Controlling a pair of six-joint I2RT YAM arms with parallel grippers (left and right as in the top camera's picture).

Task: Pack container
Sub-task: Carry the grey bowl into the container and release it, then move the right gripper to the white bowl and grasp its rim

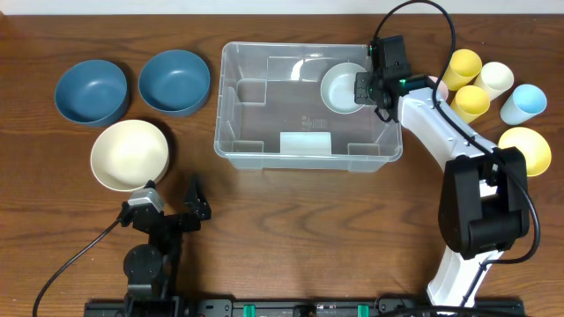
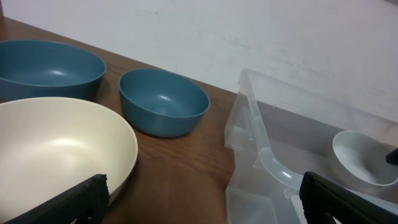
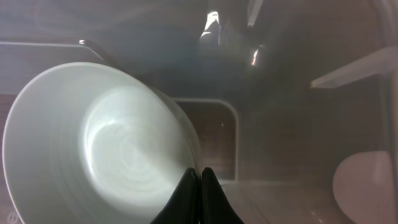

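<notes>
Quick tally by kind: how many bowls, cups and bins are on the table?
Bowls: 5 (two blue round bowls, cream bowl, yellow bowl, pale white bowl)
Cups: 5 (two yellow cups, cream cup, light blue cup, pink cup)
Clear rectangular plastic container: 1
Total: 11

The large clear rectangular plastic container (image 1: pixel 264 106) is see-through and smooth, and its rim and moulded ribs catch bright glints. Under it, the dark brown wooden table (image 1: pixel 291 220) shows fine grain with a low sheen. Inside the container, the pale whitish round bowl (image 3: pixel 99 143) looks glossy, with soft highlights. Left of the container, two blue round bowls (image 1: pixel 174 81) and a cream round bowl (image 1: pixel 129 154) appear smooth and satin. Right of the container, the pastel cups (image 1: pixel 495 77) look like matt plastic.
</notes>
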